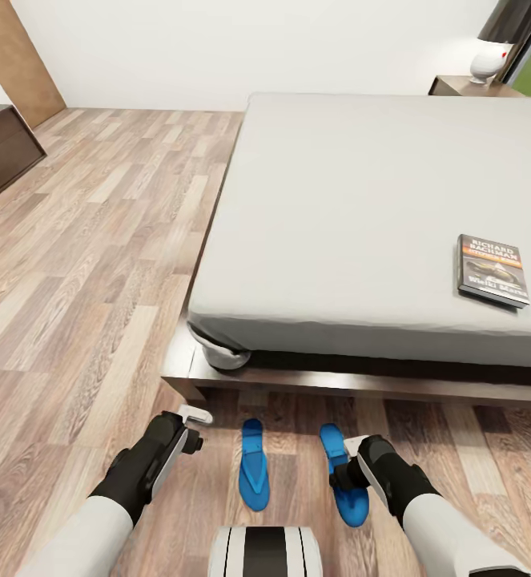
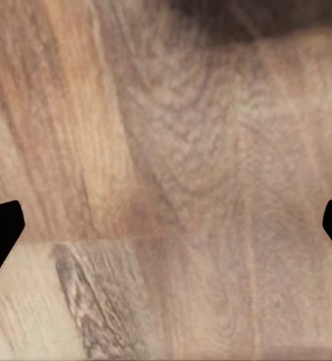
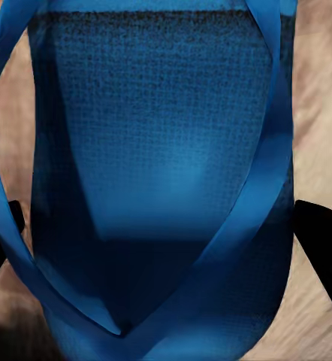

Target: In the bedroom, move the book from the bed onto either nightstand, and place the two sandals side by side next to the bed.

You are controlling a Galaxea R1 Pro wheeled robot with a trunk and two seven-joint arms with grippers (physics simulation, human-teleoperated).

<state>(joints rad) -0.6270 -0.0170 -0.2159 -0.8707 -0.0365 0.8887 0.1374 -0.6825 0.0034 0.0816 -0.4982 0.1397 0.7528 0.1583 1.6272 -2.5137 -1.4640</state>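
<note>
Now we see our right hand [image 1: 339, 469] low, fingers spread astride the right sandal [image 1: 343, 473]; left hand [image 1: 195, 423] released over the floor [image 1: 81, 264].

I look down on a wood-plank floor [image 1: 97, 264] of mixed pale and brown boards that runs back to a plain white wall [image 1: 241, 48]. At my far left stands a long dark cabinet [image 1: 1, 152], with a tan wooden panel [image 1: 17, 56] leaning up behind it against the wall. In the far right corner a white lamp [image 1: 489, 60] with a dark shade sits on a brown wooden top, beside a dark window frame [image 1: 529, 40] showing a strip of green.
</note>
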